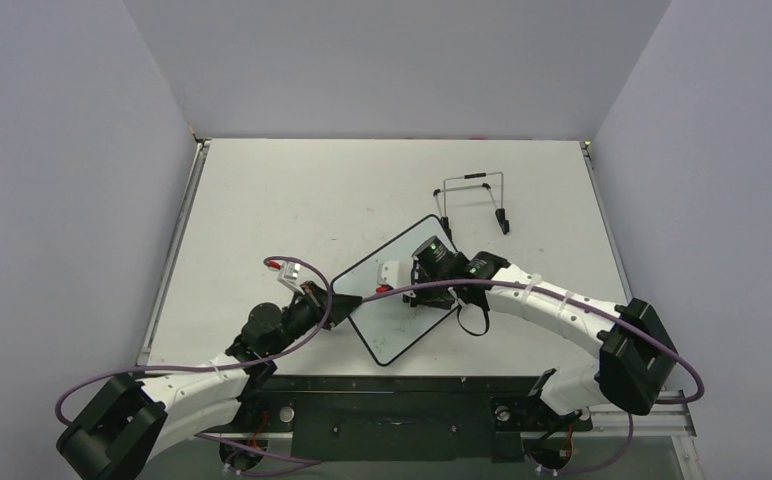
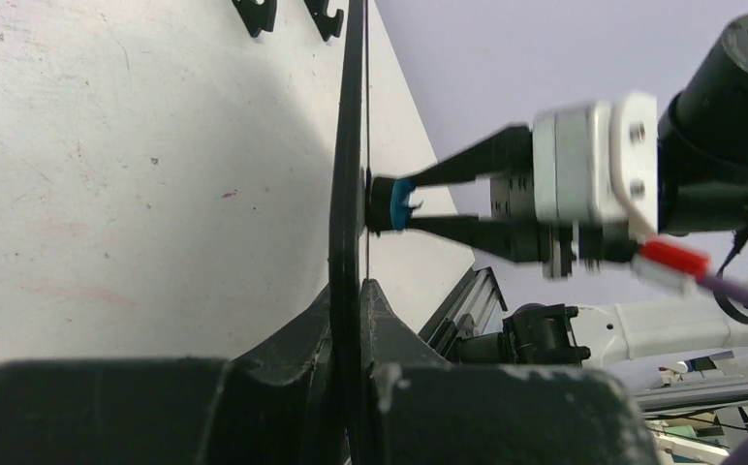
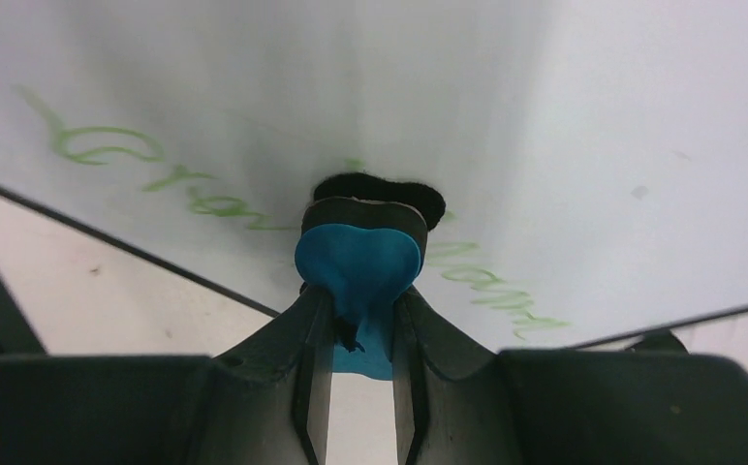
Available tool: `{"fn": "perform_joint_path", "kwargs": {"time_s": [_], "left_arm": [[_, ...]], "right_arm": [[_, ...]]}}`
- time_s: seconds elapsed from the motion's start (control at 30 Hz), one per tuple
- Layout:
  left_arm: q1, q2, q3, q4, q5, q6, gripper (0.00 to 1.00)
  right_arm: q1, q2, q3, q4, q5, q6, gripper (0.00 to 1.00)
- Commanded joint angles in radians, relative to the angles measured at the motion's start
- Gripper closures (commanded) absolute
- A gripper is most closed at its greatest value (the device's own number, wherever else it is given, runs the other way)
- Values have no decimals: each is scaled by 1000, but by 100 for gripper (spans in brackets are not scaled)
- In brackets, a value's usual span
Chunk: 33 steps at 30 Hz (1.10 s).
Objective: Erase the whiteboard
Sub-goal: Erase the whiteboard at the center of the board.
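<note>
**While L gripper (image 1: pixel 334 304) pins the whiteboard (image 1: pixel 398 328), R gripper (image 1: pixel 424 278) has eraser (image 3: pixel 358 254) on the text**

As the top view shows, the whiteboard sits midway across the table (image 1: pixel 292 200), just ahead of both bases, turned diagonal: long axis runs near-left to far-right. L gripper is closed tight on the frame at the left corner, edge pinched btwn its fingers (image 2: pixel 394 334). R gripper, jaws narrow, clamps the blue eraser; its black felt is pressed to the board face. R is over the board's middle, L only steadies.

Key relation: green handwriting (image 3: pixel 217 205) runs as one line past the eraser both ways, up-left and down-right in R wrist view, w/ the felt about mid-line. So I'd judge strokes along that line, both directions, are needed; text shows unwiped on either side.

Hard to tell: whether the board lies flat or is tipped up at the gripped edge; letters under the felt are hidden; words not legible. Wire stand (image 1: pixel 503 221) sits apart, beyond the board.
</note>
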Motion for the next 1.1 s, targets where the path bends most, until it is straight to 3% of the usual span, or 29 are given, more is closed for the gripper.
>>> {"fn": "perform_joint_path", "kwargs": {"time_s": [0.0, 0.2, 0.37, 0.57, 0.77, 1.07], "left_arm": [[-3, -29, 33, 197, 25, -37, 100], [-3, -18, 33, 208, 24, -42, 100], [-1, -13, 41, 207, 23, -42, 100], [-2, 3, 44, 215, 32, -42, 100], [-2, -3, 39, 220, 35, -45, 100], [-2, -8, 34, 223, 32, -47, 100]], "right_arm": [[-54, -45, 13, 71, 32, 46, 100], [29, -49, 25, -27, -114, -12, 100], [33, -24, 22, 31, -19, 20, 100], [-65, -32, 31, 119, 112, 100, 100], [-63, -76, -7, -8, -115, -14, 100], [-10, -58, 11, -19, -109, -29, 100]]}}
